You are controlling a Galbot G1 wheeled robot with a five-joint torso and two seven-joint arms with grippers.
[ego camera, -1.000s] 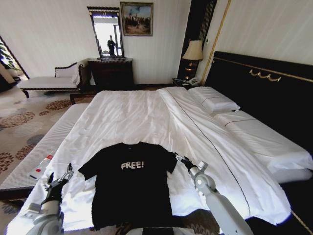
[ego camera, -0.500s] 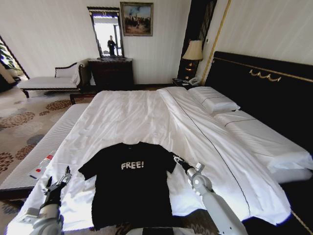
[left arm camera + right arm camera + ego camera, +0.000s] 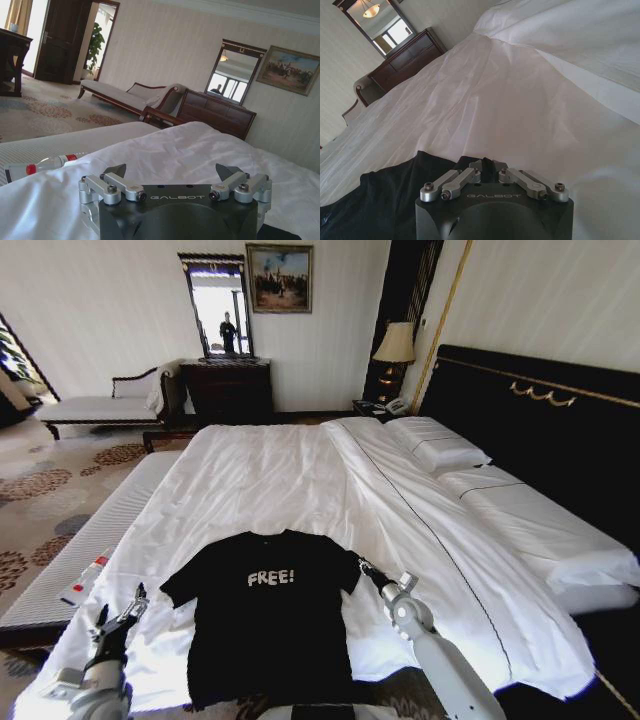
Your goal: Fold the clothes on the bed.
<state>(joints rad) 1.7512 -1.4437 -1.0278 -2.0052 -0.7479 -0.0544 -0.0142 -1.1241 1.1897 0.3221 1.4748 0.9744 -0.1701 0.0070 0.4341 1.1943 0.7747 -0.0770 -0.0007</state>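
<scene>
Head view showing the black T-shirt lying flat, chest lettering up, at the near edge of the bed, hem reaching that edge and collar pointing toward the far side. Right pincer hovering at the tip of the shirt's right sleeve, fingers pressed together over the black cloth in the right wrist view, though not clearly pinching any of it. Left pincer waiting spread wide, well apart from the left sleeve, over white sheet near the bed's left edge. Judging the step as taking hold of a sleeve: likely needing the tips low against the sheet, catching the sleeve hem alone, not the bedding beneath, then lifting gently to avoid dragging the soft fabric askew.
</scene>
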